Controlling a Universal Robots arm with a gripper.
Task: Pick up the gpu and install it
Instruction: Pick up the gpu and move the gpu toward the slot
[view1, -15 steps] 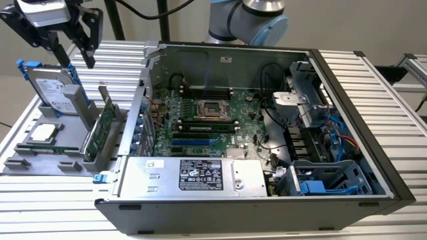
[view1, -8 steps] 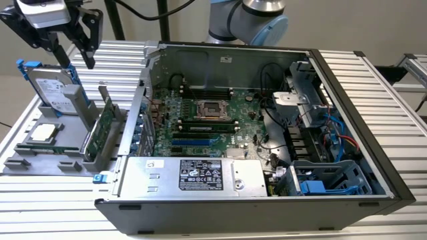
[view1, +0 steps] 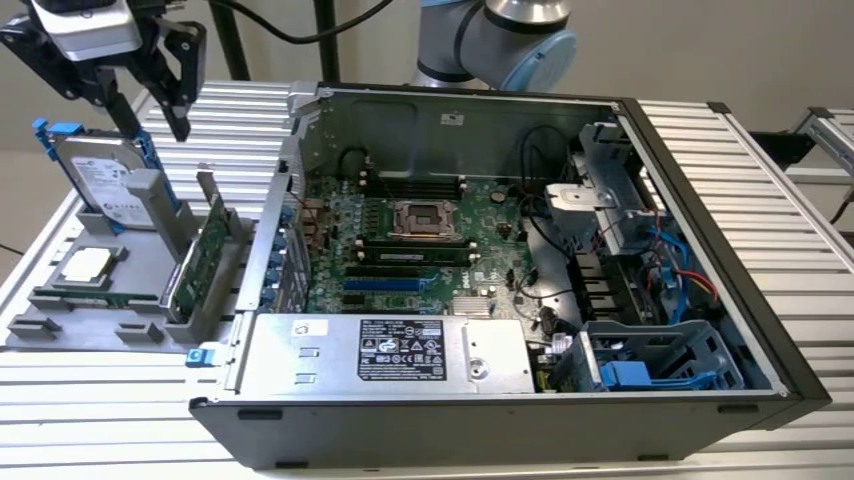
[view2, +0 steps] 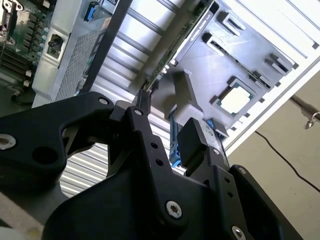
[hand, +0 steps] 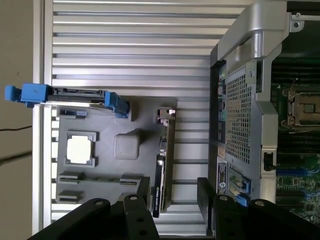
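Black fingers (hand: 142, 192) of the gripper (hand: 174, 199) are seen closest to the lens in both wrist views. They are spread wide, with nothing held and nothing touched. In the first wrist view the gpu (hand: 161, 167) is viewed edge-on, lined up with the gap between the two fingers. Its silver bracket (hand: 166, 115) is at the end far from them.

In the exterior view the gripper (view1: 156, 125) is hung well above the grey holder tray (view1: 54, 325). The gpu (view1: 200, 262) is stood upright on its long edge in a slot at the tray's side nearest the computer case (view1: 467, 430). It is placed below the gripper and toward the exterior view's right of it, and has not yet been lifted.

One gpu is counted. One hard drive (view1: 110, 180) with blue rails is stood upright in the tray, and one processor chip (view1: 87, 264) is laid flat in it. One open computer case is set on the ribbed table (view1: 747, 170), with one motherboard (view1: 427, 250) exposed inside.
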